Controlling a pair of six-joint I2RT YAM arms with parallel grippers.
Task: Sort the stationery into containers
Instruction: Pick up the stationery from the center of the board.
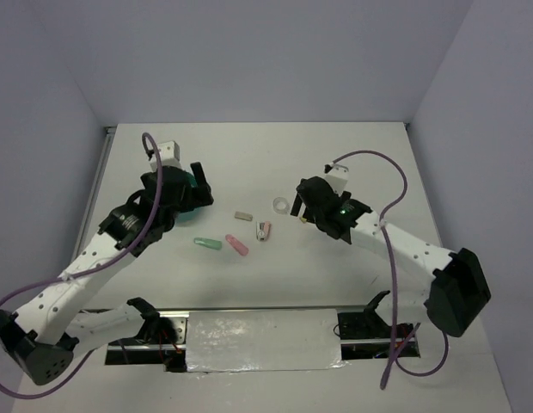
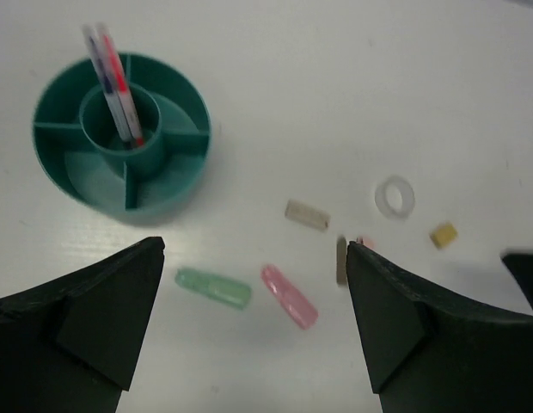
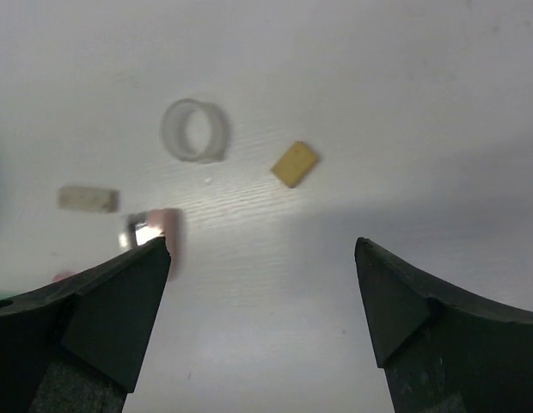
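The teal organiser cup stands upright with a red-pink pen and a thin grey pen in its central ring. On the table lie a mint-green eraser, a pink eraser, a grey block, a clear tape ring, a tan block and a small pink and grey item. My left gripper is open and empty above the two erasers. My right gripper is open and empty, near the tan block and the tape ring.
In the top view the cup is mostly hidden under my left gripper. My right gripper is beside the tape ring. The erasers lie mid-table. Grey walls close the back and both sides.
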